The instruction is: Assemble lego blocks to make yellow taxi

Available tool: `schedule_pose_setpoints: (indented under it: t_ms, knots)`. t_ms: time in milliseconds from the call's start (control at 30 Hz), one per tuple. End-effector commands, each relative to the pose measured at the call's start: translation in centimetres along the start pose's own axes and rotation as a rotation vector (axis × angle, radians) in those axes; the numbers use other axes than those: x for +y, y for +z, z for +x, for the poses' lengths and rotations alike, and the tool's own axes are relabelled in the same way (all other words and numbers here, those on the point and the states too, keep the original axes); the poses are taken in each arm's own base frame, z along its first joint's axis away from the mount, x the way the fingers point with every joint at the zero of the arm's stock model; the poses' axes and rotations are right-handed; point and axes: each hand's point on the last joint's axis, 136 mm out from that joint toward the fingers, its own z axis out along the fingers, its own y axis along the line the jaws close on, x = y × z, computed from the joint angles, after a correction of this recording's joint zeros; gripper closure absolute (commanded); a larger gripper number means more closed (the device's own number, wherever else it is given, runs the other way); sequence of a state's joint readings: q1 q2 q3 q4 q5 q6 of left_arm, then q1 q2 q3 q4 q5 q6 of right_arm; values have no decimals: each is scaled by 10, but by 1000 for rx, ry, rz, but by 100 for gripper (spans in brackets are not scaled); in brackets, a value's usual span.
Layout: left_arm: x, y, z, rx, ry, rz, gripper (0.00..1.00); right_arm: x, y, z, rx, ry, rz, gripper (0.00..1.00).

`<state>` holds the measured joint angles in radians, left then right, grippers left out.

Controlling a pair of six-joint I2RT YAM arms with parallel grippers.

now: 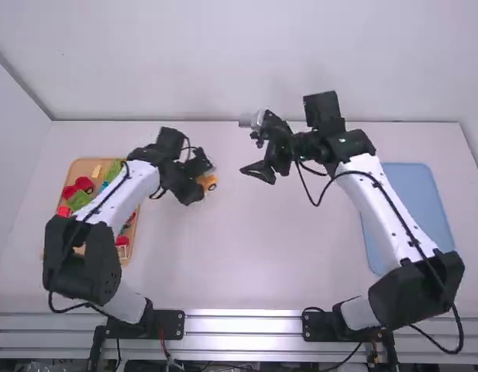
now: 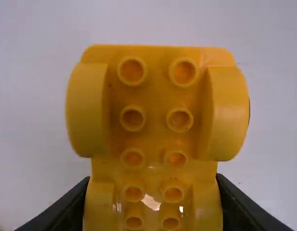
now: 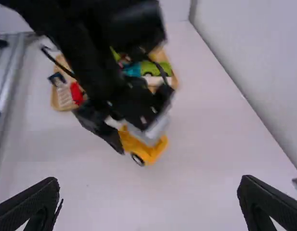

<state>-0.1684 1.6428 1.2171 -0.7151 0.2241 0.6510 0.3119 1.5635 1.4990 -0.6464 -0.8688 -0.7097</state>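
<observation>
Over the table's left-centre, my left gripper (image 1: 196, 180) is shut on the yellow taxi base (image 1: 208, 183). In the left wrist view the taxi base (image 2: 157, 110) shows its studded side with a yellow wheel guard at each side, held between the fingers of my left gripper (image 2: 153, 207). The right wrist view has the yellow taxi base (image 3: 141, 149) with a dark wheel and a whitish translucent block (image 3: 152, 132) against it. My right gripper (image 1: 258, 155) is at the table's upper middle; my right gripper (image 3: 148, 197) stands wide open with nothing between its fingers.
A wooden tray (image 1: 84, 167) with red, green and other blocks lies at the left, partly under the left arm. A blue tray (image 1: 415, 209) lies at the right, beside the right arm. The back wall (image 1: 223, 62) rises behind the table.
</observation>
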Motion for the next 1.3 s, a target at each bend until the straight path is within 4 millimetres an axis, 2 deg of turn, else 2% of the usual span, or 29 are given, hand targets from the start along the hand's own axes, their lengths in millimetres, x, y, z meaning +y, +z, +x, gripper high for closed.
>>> schedule_pose_setpoints:
  t_ms: [0,133,233,267,300,467,633,700,767,900,933,1067,1167,1267]
  knots:
    - [-17,21,-3,55,107,30,96,14,-24,-20,-110,-123,-57,2]
    - [-49,52,-2,119,265,113,98,12,-36,-8,-165,-89,-67,1]
    - [-75,74,-2,152,443,178,85,4,-42,3,-179,-46,-44,1]
    - [-75,74,-2,152,443,178,85,4,-42,3,-179,-46,-44,1]
    - [-83,82,-4,154,494,188,81,0,-43,6,-177,-24,-28,1]
    - [-89,102,-12,165,542,149,74,-1,-43,7,-175,-22,-19,1]
    - [-97,118,-8,184,561,167,76,-3,-43,8,-163,-20,-6,1]
    - [-96,126,-8,186,562,164,68,-3,-43,9,-161,-19,-6,2]
    - [-96,128,-6,188,569,167,62,-3,-43,8,-162,-19,-7,2]
    - [-96,131,-4,186,576,165,30,-4,-43,9,-160,-22,-1,2]
    - [-94,131,-4,184,572,162,1,-4,-43,9,-160,-23,-1,1]
    - [-92,123,-10,188,577,150,1,-6,-43,6,-167,-27,4,2]
    - [-86,105,-21,180,549,129,1,-13,-43,6,-158,-15,36,1]
    - [-65,79,-32,173,486,56,1,-20,-36,6,-131,-5,75,1]
